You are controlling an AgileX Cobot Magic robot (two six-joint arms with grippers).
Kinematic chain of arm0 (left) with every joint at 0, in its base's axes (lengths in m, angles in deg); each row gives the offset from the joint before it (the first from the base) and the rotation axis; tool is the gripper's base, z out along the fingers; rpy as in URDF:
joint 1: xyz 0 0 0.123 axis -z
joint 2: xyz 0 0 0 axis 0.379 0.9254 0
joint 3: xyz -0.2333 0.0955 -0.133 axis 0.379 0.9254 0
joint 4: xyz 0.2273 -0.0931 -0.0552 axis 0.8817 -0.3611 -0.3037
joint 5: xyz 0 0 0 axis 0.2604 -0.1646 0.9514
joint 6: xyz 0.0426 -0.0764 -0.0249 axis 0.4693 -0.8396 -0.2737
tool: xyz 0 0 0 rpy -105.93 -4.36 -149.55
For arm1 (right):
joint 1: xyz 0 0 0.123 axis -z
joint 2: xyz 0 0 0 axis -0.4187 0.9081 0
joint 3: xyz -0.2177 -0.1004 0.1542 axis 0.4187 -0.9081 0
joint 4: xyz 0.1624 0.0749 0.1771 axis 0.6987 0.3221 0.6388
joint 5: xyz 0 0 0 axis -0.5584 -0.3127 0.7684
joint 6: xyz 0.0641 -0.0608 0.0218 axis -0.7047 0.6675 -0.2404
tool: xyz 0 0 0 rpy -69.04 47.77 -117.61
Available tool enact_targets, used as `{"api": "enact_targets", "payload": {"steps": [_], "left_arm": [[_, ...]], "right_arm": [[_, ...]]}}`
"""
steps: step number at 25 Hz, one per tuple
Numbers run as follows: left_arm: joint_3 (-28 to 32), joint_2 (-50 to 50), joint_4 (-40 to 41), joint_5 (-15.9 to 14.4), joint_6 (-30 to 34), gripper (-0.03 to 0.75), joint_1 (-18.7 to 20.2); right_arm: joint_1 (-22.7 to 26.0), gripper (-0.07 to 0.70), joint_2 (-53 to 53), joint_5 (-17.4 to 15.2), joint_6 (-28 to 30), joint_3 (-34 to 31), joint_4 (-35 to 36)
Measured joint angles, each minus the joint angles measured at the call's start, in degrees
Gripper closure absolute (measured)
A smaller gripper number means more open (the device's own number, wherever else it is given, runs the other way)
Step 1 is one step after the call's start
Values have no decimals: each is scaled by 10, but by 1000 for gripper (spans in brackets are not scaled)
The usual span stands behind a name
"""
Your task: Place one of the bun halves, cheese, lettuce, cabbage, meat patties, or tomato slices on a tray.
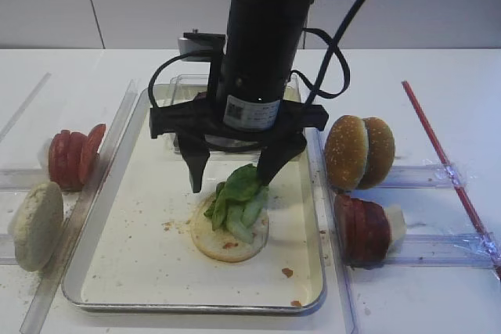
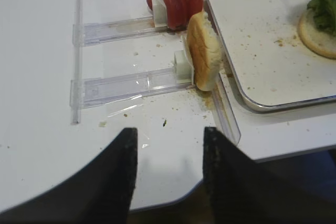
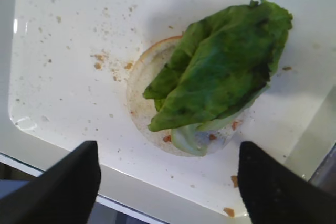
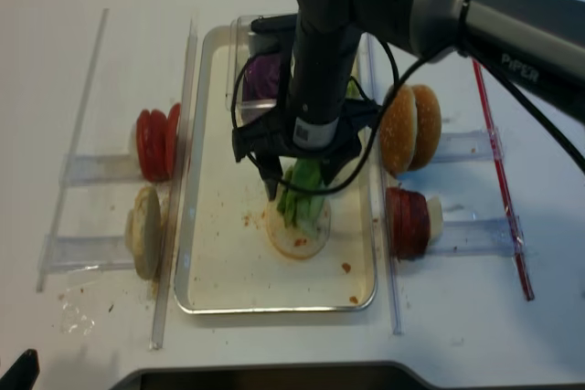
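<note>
At the far left of the overhead view, a pale bun half (image 1: 35, 224) stands on edge in a clear plastic rail, and just above it in the frame a stack of tomato slices (image 1: 74, 156) stands in a second rail. The left wrist view shows the same two racks in its upper middle. The left gripper (image 2: 169, 169) hangs over bare white worktop (image 2: 42, 35) at the bottom of that view, its jaws apart with nothing between them.

In the centre lies the tray (image 1: 109, 271), its cream floor speckled with crumbs. On the floor, a little right of middle, a flat bun base (image 1: 227, 238) lies face up, and the lettuce (image 1: 239, 197) rests on top of it, folded and leaning toward the upper right. The right gripper (image 1: 239, 166) hangs straight above, its jaws spread wide; one finger (image 1: 197, 170) stands clear to the left of the leaves, while the other sits close by their upper right edge. In the right wrist view the two black fingertips flank the lettuce (image 3: 220, 72) at the lower corners, well clear of it. Behind the arm, purple cabbage (image 4: 265, 75) shows in a clear box at the tray's top end.

Right of the tray, two sesame bun tops (image 1: 358, 152) stand on edge, with meat patties (image 1: 362, 228) just below them in the frame.
</note>
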Motion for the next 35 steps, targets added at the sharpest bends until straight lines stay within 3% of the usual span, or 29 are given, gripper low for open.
{"api": "enact_targets", "payload": {"steps": [15, 25, 35], "left_arm": [[0, 0, 0, 0, 0, 431, 0], [0, 0, 0, 0, 0, 430, 0], [0, 0, 0, 0, 0, 431, 0]], "right_arm": [[7, 67, -56, -4, -4, -1, -40], [94, 67, -105, -7, 10, -6, -51], [178, 67, -163, -9, 59, -6, -80]]}}
